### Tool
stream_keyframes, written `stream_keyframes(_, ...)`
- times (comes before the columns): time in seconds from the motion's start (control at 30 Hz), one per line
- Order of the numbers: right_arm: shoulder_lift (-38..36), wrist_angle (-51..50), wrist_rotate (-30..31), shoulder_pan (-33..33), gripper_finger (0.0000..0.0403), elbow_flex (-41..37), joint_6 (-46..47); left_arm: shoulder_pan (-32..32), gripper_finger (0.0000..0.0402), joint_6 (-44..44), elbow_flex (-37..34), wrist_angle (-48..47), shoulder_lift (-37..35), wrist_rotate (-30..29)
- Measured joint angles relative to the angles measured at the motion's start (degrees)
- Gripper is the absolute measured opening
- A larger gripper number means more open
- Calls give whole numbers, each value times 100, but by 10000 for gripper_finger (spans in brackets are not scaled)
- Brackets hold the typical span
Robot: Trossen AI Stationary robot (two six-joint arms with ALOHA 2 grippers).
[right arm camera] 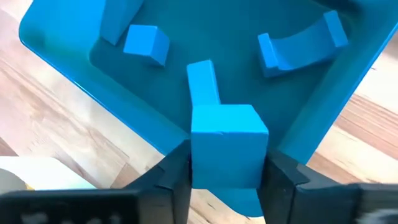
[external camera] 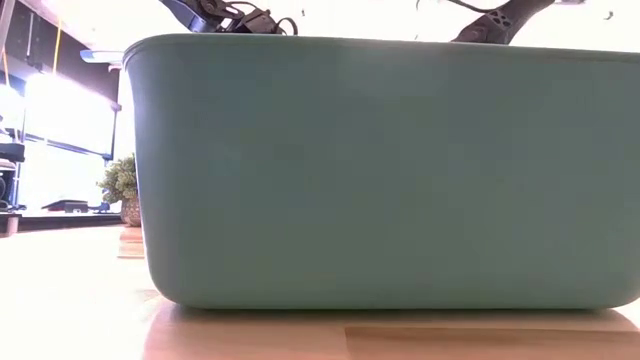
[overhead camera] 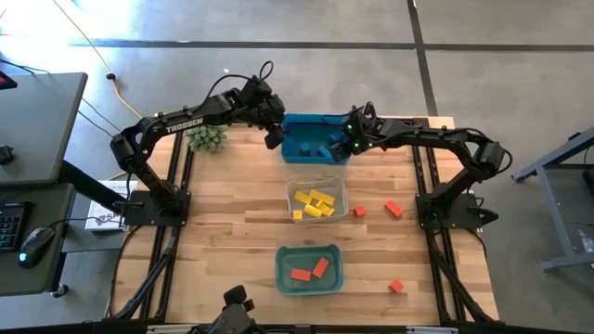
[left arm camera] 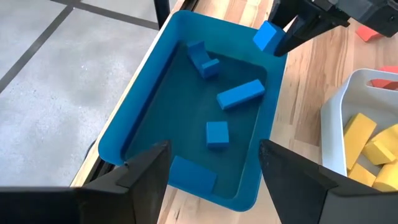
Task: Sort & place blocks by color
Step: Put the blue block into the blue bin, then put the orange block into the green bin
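Observation:
The blue bin (overhead camera: pixel 314 141) stands at the table's far edge and holds several blue blocks (left arm camera: pixel 240 94). My left gripper (left arm camera: pixel 214 180) hovers open over the bin's left end (overhead camera: pixel 273 139); one blue block (left arm camera: pixel 193 174) lies in the bin below its fingers. My right gripper (right arm camera: pixel 227 180) is at the bin's right rim (overhead camera: pixel 352 141), opening around a blue cube (right arm camera: pixel 227 146). Yellow blocks (overhead camera: pixel 315 203) lie in the clear bin (overhead camera: pixel 340 186). Two red blocks (overhead camera: pixel 311 270) lie in the teal bin (overhead camera: pixel 283 269). My right gripper has the blue cube between its two fingers, one on each opposite side face (right arm camera: pixel 198 155). The fingers slant down from the table's right side. The cube is lifted clear, above the blue bin's right rim (left arm camera: pixel 267 35).
Three loose red blocks lie on the wood right of the bins (overhead camera: pixel 359 211) (overhead camera: pixel 393 209) (overhead camera: pixel 396 287). A green spiky plant ball (overhead camera: pixel 206 139) sits left of the blue bin. In the low view the teal bin's wall (external camera: pixel 380 170) blocks nearly everything.

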Motion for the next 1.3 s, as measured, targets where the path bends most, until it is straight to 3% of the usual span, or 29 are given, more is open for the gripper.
stream_keyframes(0.2,2,49,-2,0,198,0,50,0,231,0,0,2,0,0)
stream_keyframes(0.33,2,2,-188,0,220,29,158,0,231,0,0,2,0,0)
stream_keyframes(0.63,-58,-1110,-705,138,220,881,291,-2,231,0,0,-30,0,0)
stream_keyframes(0.93,-66,-3017,-724,993,209,1819,420,-2,231,2,-2,-83,0,0)
stream_keyframes(1.3,-68,-4925,-582,1992,209,1941,1612,-2,231,2,-2,-86,0,2)
